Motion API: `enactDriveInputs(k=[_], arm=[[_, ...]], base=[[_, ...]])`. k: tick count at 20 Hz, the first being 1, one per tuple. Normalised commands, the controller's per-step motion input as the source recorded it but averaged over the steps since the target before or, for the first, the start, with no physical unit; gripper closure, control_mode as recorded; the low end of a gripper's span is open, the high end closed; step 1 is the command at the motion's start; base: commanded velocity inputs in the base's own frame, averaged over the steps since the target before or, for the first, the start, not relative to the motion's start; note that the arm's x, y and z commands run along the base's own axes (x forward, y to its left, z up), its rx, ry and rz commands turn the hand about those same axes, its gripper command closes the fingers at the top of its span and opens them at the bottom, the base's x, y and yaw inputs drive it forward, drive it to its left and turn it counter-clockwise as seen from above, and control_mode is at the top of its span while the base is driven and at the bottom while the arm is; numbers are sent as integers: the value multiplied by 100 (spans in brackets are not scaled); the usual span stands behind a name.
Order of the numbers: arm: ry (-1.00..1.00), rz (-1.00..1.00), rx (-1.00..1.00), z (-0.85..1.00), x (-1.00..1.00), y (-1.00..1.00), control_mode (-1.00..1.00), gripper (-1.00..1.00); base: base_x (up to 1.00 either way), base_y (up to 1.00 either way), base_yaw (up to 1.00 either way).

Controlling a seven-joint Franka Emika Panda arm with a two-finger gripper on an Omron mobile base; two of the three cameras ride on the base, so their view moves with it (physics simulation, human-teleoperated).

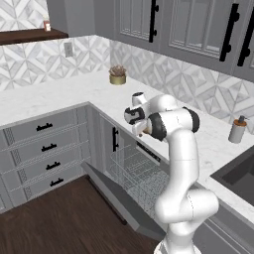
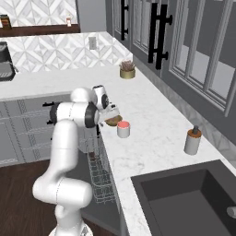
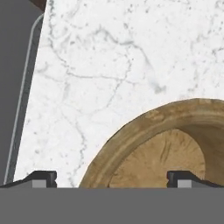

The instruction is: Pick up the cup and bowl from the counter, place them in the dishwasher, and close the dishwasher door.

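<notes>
1. From the left base view, the white arm bends over the edge of the marble worktop [image 1: 59,96], its end effector [image 1: 141,130] pointing down at the stone; the arm's own links hide the fingertips. Below, the dishwasher door [image 1: 121,201] lies dropped open, and the wire rack of the dishwasher [image 1: 141,173] shows inside. A small golden pot with a plant [image 1: 117,75] stands far back on the worktop, and a grey soap bottle [image 1: 237,130] stands near the dark sink [image 1: 238,173].

2. From the right base view, the end effector [image 2: 112,117] hangs just above the brown bowl [image 2: 113,121], which sits near the worktop's front edge. The cup [image 2: 123,129], pink-red inside, stands just beside the bowl, on the sink side. The soap bottle [image 2: 192,140] stands well apart, toward the wall.

3. Through the hand view, the two dark fingertips [image 3: 41,178] stand wide apart, so the end effector is released and holds nothing. The bowl's wooden rim [image 3: 131,131] curves up between them, with veined marble beyond it.
</notes>
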Motion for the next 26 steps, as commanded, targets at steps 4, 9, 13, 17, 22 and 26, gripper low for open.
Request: enactDriveInputs(k=[4,9,13,17,22,26], arm=[[1,0,0,-20,15,0,-100,100],[0,0,0,-2,-11,11,-100,100],[0,0,-1,0,-53,36,-100,100],[1,-2,0,11,-100,54,-100,100],[0,-2,0,21,-100,85,-100,100],[3,0,0,-75,-100,95,-100,100]], base=[[0,0,0],[0,0,0],[0,0,0],[0,0,0],[0,0,0],[0,0,0]])
